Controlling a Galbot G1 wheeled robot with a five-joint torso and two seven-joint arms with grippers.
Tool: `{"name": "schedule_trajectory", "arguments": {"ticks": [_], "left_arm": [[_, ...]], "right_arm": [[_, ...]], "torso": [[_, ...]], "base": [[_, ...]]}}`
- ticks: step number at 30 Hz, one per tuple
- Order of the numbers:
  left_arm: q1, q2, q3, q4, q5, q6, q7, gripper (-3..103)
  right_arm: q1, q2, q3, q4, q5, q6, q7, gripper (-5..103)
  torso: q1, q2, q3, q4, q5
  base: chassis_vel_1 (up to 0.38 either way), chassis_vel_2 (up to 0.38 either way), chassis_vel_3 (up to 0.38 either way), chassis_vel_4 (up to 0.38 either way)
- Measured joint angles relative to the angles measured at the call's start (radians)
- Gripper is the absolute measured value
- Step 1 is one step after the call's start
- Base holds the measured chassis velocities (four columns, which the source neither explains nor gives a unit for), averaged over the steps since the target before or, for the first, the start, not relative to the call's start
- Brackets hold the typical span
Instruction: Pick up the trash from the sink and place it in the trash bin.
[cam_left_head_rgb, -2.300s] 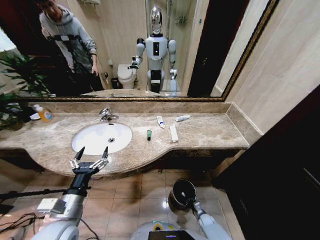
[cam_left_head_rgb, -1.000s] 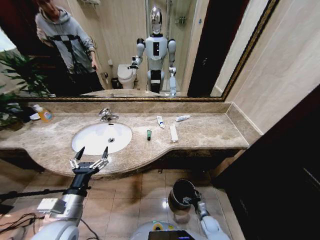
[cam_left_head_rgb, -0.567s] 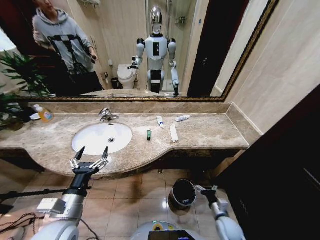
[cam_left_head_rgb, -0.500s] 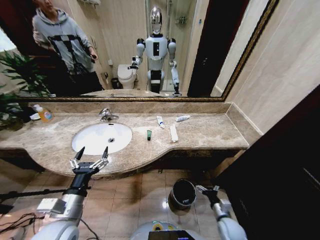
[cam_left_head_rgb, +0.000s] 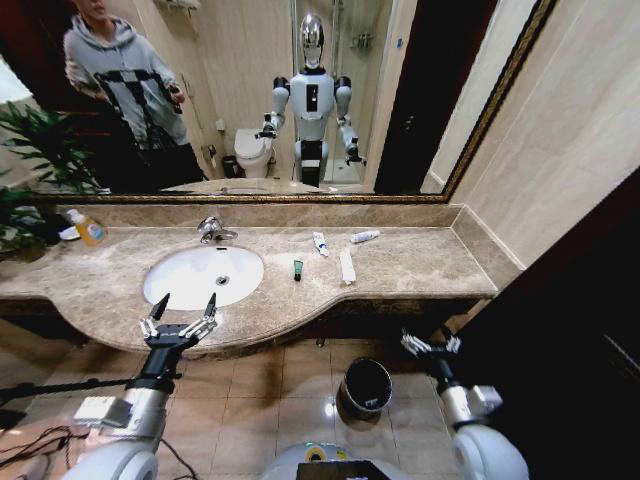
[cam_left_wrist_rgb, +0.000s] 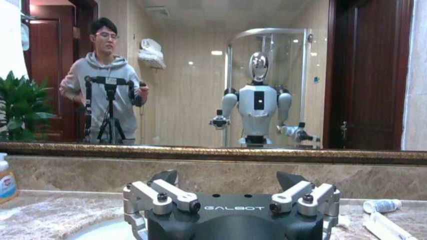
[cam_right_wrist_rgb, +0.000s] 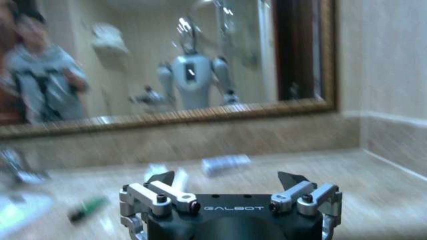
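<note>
The white oval sink (cam_left_head_rgb: 190, 285) holds no trash. The trash lies on the marble counter to its right: a dark-green tube (cam_left_head_rgb: 298, 268), a long flat white packet (cam_left_head_rgb: 347, 266) and two white tubes (cam_left_head_rgb: 320, 243) (cam_left_head_rgb: 365, 236). The dark round trash bin (cam_left_head_rgb: 366, 388) stands on the floor below the counter. My left gripper (cam_left_head_rgb: 182, 312) hangs open and empty at the counter's front edge, before the sink. My right gripper (cam_left_head_rgb: 430, 345) is open and empty, raised right of the bin, higher than the counter top. Its wrist view shows the green tube (cam_right_wrist_rgb: 87, 209) and a white tube (cam_right_wrist_rgb: 225, 162) beyond the open gripper (cam_right_wrist_rgb: 227, 179).
A chrome faucet (cam_left_head_rgb: 212, 230) stands behind the basin. A yellow bottle (cam_left_head_rgb: 88, 228) and a plant sit at the counter's far left. A large mirror backs the counter. A dark cabinet rises on the right. The floor around the bin is tiled.
My right gripper has risen from over the trash bin and swung right and up to above the counter's height. The left arm has not moved.
</note>
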Motion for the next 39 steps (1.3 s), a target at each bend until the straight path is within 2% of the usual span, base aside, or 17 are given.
{"name": "schedule_trajectory", "arguments": {"ticks": [2,4,6,8,9,12,18,21,30,37,39], "left_arm": [[0.0,0.0,0.0,0.0,0.0,0.0,0.0,100],[0.0,0.0,0.0,0.0,0.0,0.0,0.0,100],[0.0,0.0,0.0,0.0,0.0,0.0,0.0,100],[0.0,0.0,0.0,0.0,0.0,0.0,0.0,100],[0.0,0.0,0.0,0.0,0.0,0.0,0.0,100],[0.0,0.0,0.0,0.0,0.0,0.0,0.0,100],[0.0,0.0,0.0,0.0,0.0,0.0,0.0,100],[0.0,0.0,0.0,0.0,0.0,0.0,0.0,100],[0.0,0.0,0.0,0.0,0.0,0.0,0.0,100],[0.0,0.0,0.0,0.0,0.0,0.0,0.0,100],[0.0,0.0,0.0,0.0,0.0,0.0,0.0,100]], "right_arm": [[0.033,-0.02,-0.008,0.006,0.018,-0.025,0.0,100],[0.112,-0.081,-0.032,-0.003,0.066,-0.063,0.005,100],[0.139,-0.107,-0.047,-0.017,0.079,-0.065,0.015,100],[0.219,-0.184,-0.09,-0.063,0.119,-0.071,0.035,100],[0.219,-0.184,-0.09,-0.063,0.119,-0.071,0.035,100],[0.317,-0.249,-0.145,-0.126,0.157,-0.093,0.044,100],[0.403,-0.257,-0.22,-0.214,0.158,-0.081,0.037,100],[0.473,-0.242,-0.293,-0.291,0.144,-0.075,0.04,100],[0.594,-0.211,-0.398,-0.441,0.113,-0.083,0.076,100],[0.634,-0.185,-0.441,-0.537,0.07,-0.089,0.102,102],[0.638,-0.182,-0.441,-0.549,0.064,-0.089,0.1,99]], "torso": [[0.0,0.0,0.0,0.0001,-0.0001],[0.0,0.0,0.0,0.0,0.0],[0.0,0.0,0.0,0.0,0.0001],[0.0,0.0,0.0,0.0001,0.0002],[0.0,0.0,0.0,0.0001,0.0002],[0.0,0.0,0.0,0.0,0.0001],[0.0,0.0,0.0,0.0,0.0],[0.0,0.0,0.0,0.0,0.0],[0.0,0.0,0.0,0.0,-0.0002],[0.0,0.0,0.0,0.0,0.0],[0.0,0.0,0.0,0.0,0.0]], "base": [[0.0,0.0,0.0,0.0],[0.0,0.0,0.0,0.0],[0.0,0.0,0.0,0.0],[0.0,0.0,0.0,0.0],[0.0,0.0,0.0,0.0],[0.0,0.0,0.0,0.0],[0.0,0.0,0.0,0.0],[0.0,0.0,0.0,0.0],[0.0,0.0,0.0,0.0],[0.0,0.0,0.0,0.0],[0.0,0.0,0.0,0.0]]}}
